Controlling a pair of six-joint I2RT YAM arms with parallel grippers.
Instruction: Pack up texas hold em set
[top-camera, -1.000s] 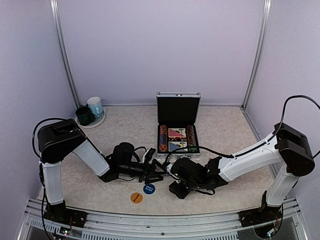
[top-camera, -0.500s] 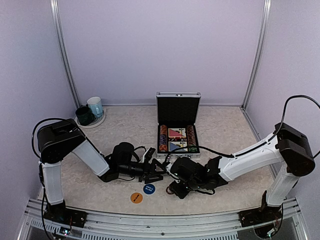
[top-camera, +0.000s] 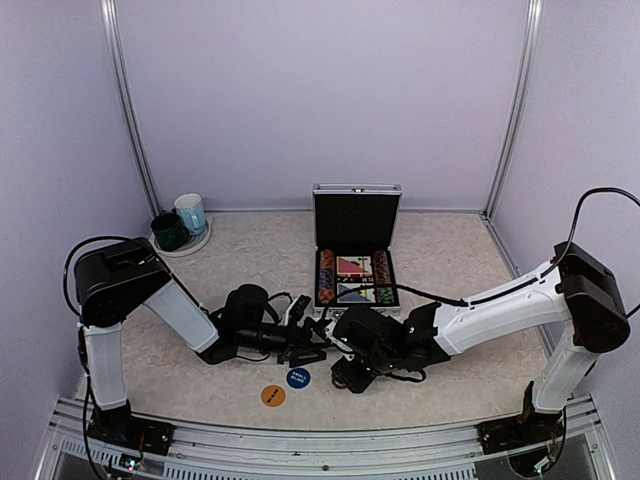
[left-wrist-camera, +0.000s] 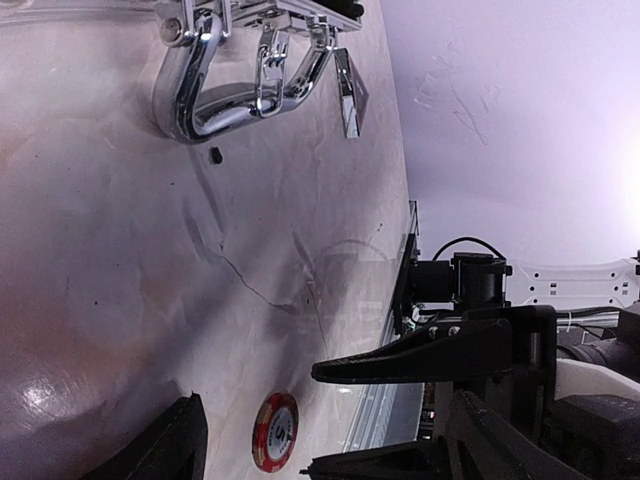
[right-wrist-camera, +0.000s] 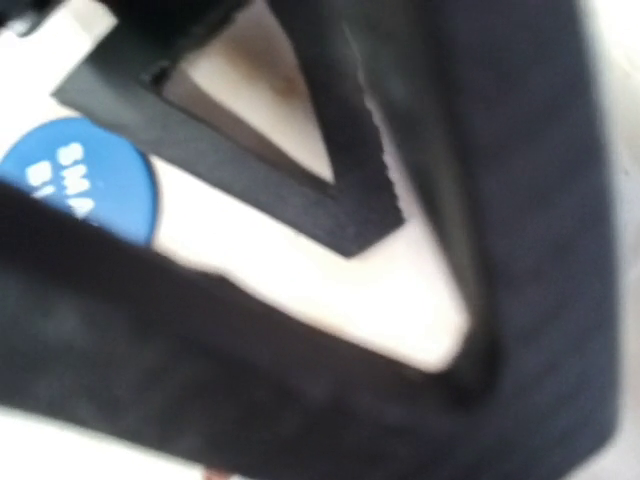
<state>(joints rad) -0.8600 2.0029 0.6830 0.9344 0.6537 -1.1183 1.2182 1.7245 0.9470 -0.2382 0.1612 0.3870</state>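
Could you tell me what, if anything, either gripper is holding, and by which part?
Left gripper is open and empty. Right gripper is by a red poker chip; a grip cannot be told.

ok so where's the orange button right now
In the top view the orange button lies flat on the table near the front edge, just left of and nearer than the blue button.

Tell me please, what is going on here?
Two robot arms are packing a poker set. The silver case stands open at the back, with chips and cards already inside. Both hands sit close in front of it: the left hand is open, the right hand is low by a red poker chip, its grip unclear. The blue button and orange button lie on the table.
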